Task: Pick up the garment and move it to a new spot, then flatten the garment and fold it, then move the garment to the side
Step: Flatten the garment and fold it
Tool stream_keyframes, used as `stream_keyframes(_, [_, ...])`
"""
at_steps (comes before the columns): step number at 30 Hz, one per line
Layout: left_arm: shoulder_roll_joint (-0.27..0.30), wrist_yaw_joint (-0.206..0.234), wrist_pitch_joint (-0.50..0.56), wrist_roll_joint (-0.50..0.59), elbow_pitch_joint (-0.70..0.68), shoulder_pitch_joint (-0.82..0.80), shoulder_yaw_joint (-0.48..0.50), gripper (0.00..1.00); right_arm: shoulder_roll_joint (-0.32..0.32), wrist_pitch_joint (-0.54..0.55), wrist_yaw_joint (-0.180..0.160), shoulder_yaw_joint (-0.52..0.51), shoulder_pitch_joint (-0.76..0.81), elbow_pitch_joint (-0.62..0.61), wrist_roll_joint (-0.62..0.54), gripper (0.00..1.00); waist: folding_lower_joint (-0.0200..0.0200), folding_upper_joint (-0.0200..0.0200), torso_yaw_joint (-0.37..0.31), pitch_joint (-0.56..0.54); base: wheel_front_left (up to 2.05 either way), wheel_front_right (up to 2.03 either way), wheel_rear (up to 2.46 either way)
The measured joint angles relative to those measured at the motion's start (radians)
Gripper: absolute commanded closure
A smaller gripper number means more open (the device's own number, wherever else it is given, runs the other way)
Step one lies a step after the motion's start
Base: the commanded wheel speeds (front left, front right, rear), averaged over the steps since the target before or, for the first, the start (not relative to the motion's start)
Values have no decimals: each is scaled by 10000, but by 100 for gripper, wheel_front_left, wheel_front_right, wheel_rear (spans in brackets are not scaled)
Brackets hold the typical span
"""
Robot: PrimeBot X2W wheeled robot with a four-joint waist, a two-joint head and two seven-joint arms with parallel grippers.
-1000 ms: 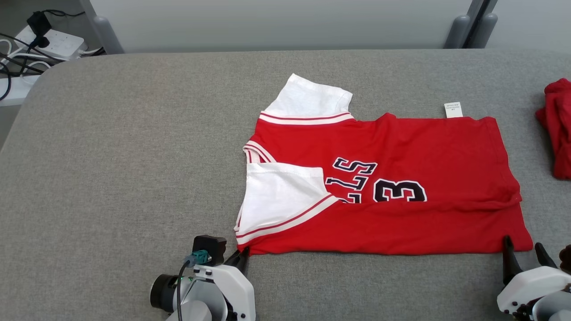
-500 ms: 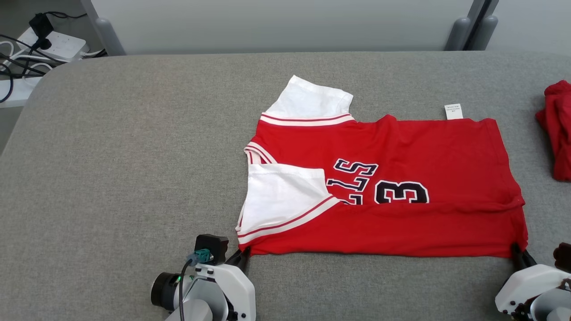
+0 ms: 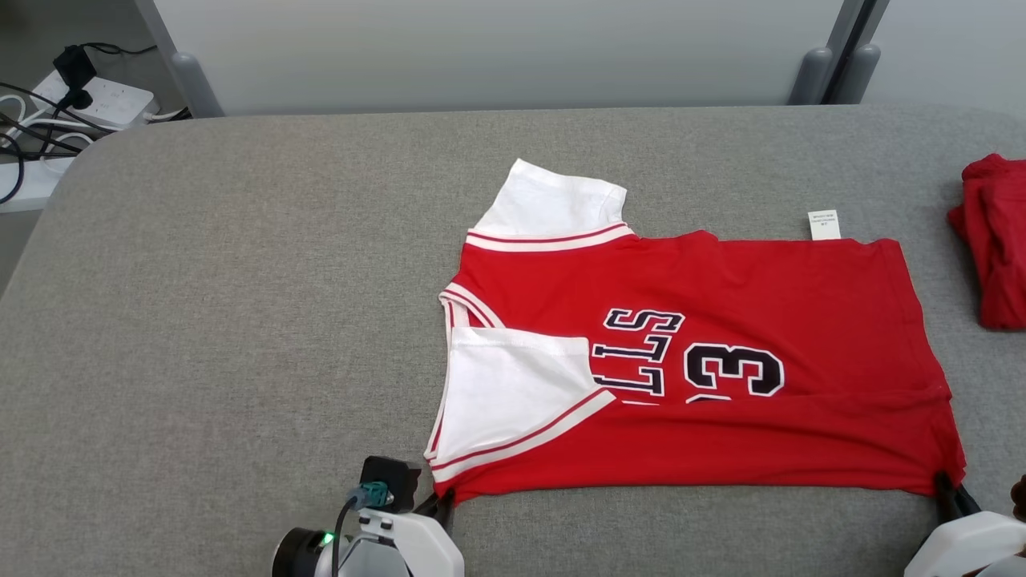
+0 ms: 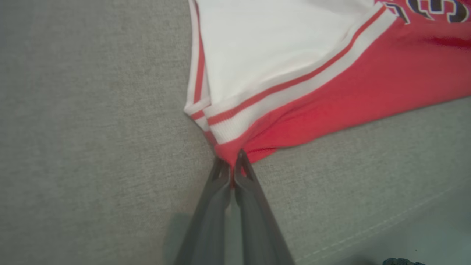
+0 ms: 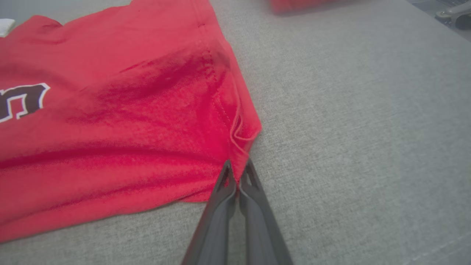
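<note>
Off the far left corner of the grey desk (image 3: 200, 320), a power strip (image 3: 96, 88) with its cables lies on the floor. At the near edge the left gripper (image 3: 443, 503) has its fingers pinched together on the garment (image 3: 721, 280), right at the red corner below the striped cuff. The left wrist view shows this clearly, with the left gripper (image 4: 232, 163) nipping a small tuck of red cloth. Just above that corner the white sleeve (image 3: 513, 393) is folded in over the chest.

The garment lies flat a little right of the desk's middle, neck to the left and hem to the right. A near strip is already turned up over the lower part of the lettering. A white label (image 3: 824, 224) pokes out at the far edge.

At the near right corner the right gripper (image 3: 947, 486) is likewise clamped on the hem, and the right wrist view shows the right gripper (image 5: 238, 172) biting bunched fabric. A separate red cloth (image 3: 994, 240) lies at the right edge, well apart.

This looks like the flattening step. The next move probably calls for opening both grippers and letting go of the corners.
</note>
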Motion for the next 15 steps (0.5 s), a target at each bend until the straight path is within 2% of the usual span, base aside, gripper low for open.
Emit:
stream_keyframes(7, [610, 708, 928, 81, -1799, 824, -311, 100, -29, 0, 0, -59, 134, -44, -48, 100, 1, 0, 69, -78, 0, 0, 0])
stream_keyframes(11, [890, 953, 1126, 82, -2719, 1192, -336, 100, -79, 0, 0, -88, 217, -23, -115, 100, 0, 0, 144, -92, 0, 0, 0])
stream_keyframes(12, [926, 989, 1181, 82, -2823, 1236, -349, 96, -79, 0, 0, -84, 217, -19, -115, 100, 1, 0, 148, -89, 0, 0, 0])
stream_keyframes(14, [955, 1114, 1250, 96, -2999, 1249, -372, 70, -81, 0, 0, -82, 216, -6, -115, 100, 1, 0, 149, -89, 0, 0, 0])
stream_keyframes(15, [961, 1154, 1252, 98, -3060, 1248, -370, 53, -82, 0, 0, -77, 215, 4, -117, 100, 1, 0, 148, -91, 0, 0, 0])
